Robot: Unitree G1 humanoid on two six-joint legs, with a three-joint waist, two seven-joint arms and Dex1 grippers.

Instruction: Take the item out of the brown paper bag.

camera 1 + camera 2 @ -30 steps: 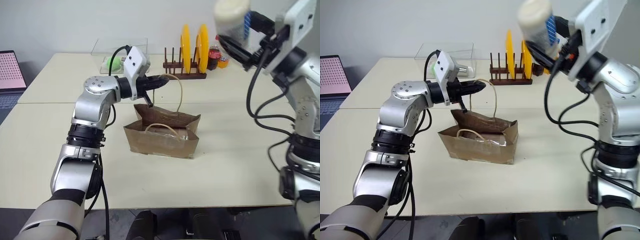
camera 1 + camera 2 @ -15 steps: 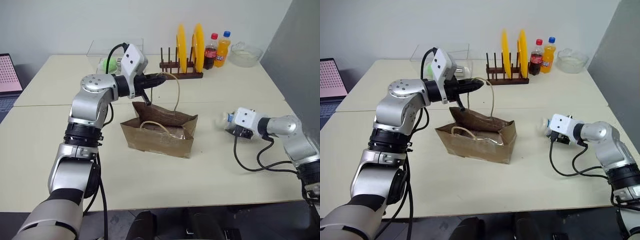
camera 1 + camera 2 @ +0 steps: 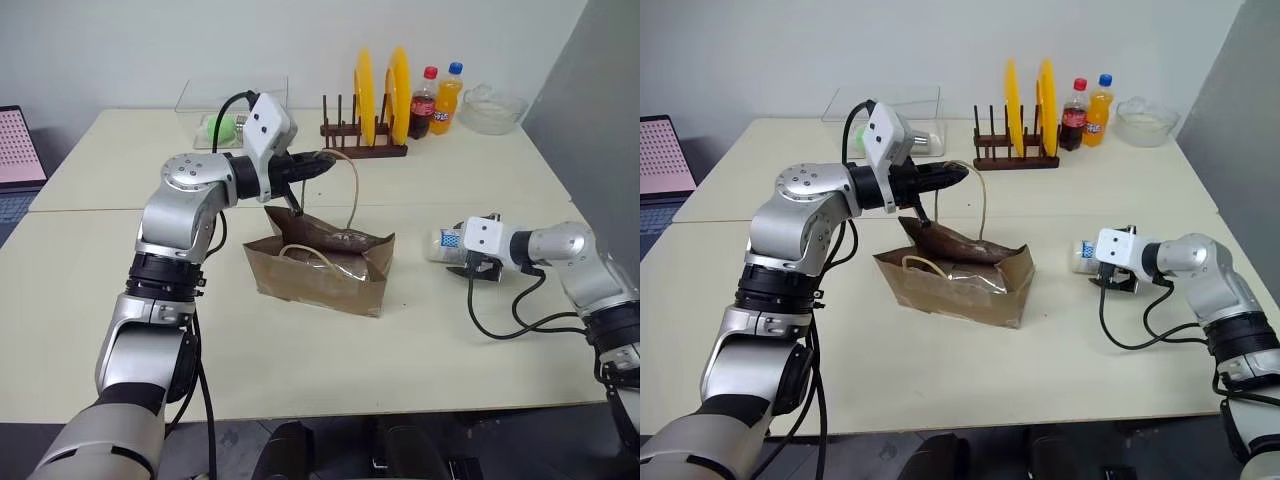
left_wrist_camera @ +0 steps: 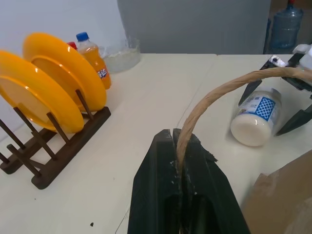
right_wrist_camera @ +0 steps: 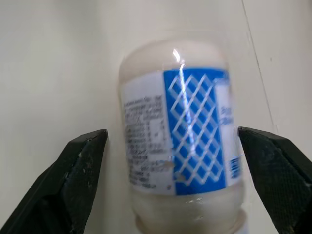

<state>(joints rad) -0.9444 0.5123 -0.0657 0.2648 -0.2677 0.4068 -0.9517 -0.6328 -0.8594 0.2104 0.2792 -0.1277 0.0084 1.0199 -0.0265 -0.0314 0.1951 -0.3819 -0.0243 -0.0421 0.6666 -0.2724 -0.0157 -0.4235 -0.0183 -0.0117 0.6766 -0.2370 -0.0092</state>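
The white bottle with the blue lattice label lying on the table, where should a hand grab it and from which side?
Grip the white bottle with the blue lattice label across its labelled middle, coming from above. It lies on its side on the cream table, so the round flanks are free.

Both arms are built of rounded silver-grey shells with black ribbed joints and loose black cables. Each wrist carries a white boxy camera housing. The left hand (image 3: 318,162) and right hand (image 5: 178,187) have matt black tapered fingers.

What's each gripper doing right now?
Left gripper: shut on the bag handle.
Right gripper: open, jaws either side of the white bottle, not gripping it.
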